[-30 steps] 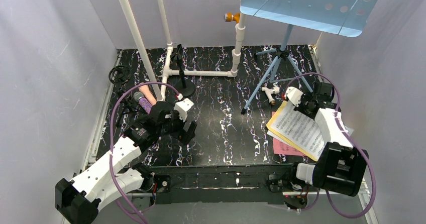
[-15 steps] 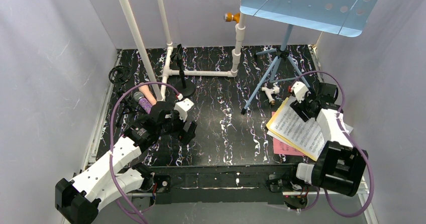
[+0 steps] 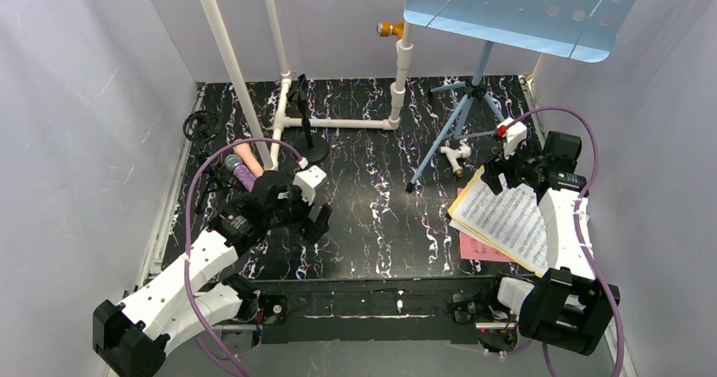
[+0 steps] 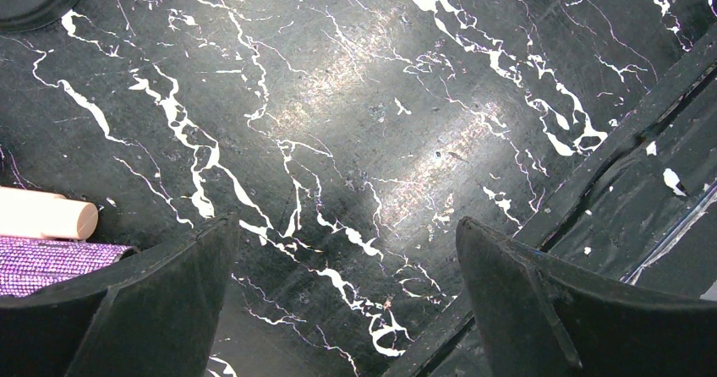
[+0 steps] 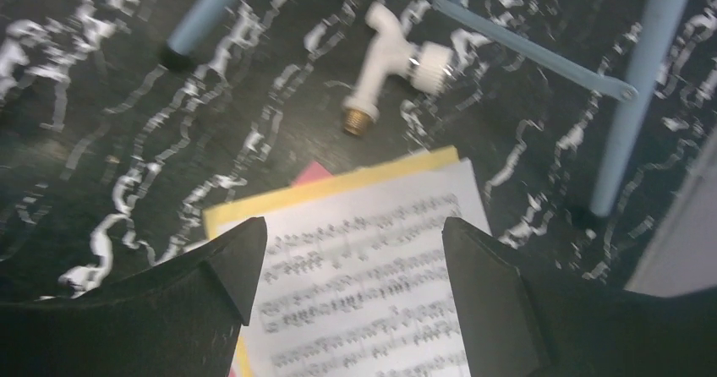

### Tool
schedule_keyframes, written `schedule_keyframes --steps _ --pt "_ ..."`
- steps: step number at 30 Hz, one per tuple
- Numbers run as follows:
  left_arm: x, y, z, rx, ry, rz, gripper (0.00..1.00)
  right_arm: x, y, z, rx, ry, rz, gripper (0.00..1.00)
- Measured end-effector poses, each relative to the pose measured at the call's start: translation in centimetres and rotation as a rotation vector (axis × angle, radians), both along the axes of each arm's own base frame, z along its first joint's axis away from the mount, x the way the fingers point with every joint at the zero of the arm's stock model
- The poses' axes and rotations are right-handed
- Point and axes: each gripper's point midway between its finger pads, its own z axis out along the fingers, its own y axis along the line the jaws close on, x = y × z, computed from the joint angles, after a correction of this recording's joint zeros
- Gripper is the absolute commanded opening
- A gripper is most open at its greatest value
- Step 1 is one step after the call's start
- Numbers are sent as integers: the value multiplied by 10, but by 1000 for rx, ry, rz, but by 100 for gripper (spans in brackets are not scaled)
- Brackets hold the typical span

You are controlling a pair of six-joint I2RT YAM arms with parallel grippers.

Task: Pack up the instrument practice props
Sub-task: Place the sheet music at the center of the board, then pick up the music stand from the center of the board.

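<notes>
The sheet-music pages (image 3: 500,219) lie stacked at the right: a white printed page on yellow and pink sheets. My right gripper (image 3: 500,177) hovers over their far edge, open, with the white page (image 5: 372,284) showing between its fingers and nothing held. My left gripper (image 3: 317,218) hangs open over bare floor (image 4: 347,225). The pink microphone (image 3: 246,154) and glittery purple microphone (image 3: 243,174) lie just left of it; their ends show as the pink handle (image 4: 46,212) and the purple handle (image 4: 51,259). The light-blue music rack (image 3: 524,5) stands on its tripod (image 3: 467,117) at the back right.
A white pipe frame (image 3: 338,123) stands at the back. A black round-base mic mount (image 3: 309,147) is beside it and a black tripod mount (image 3: 201,126) at far left. A small white tap fitting (image 5: 393,64) lies between the rack's legs and the pages. Grey walls close in on both sides.
My right gripper went from shut to open, let go of the pages and drew upward. The left arm has not moved.
</notes>
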Motion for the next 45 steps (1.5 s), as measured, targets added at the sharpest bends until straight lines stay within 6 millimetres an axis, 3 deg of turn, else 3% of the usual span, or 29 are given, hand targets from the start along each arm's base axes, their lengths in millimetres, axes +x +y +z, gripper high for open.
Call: schedule_keyframes --steps 6,10,18,26,34,38,45 --pt "0 0 0 0 0 0 100 -2 31 22 223 -5 53 87" --pt "0 0 0 0 0 -1 100 9 37 44 325 -60 47 87" --pt "0 0 -2 5 8 0 100 56 31 103 508 -283 44 91" --pt "1 0 -9 22 31 0 100 99 24 126 651 -368 46 95" --pt "1 0 -13 32 44 0 100 142 42 181 700 -471 131 96" --pt "1 -1 -14 34 47 0 100 160 51 192 702 -484 155 96" --pt "1 -1 -14 35 48 -1 100 178 47 186 726 -456 104 95"
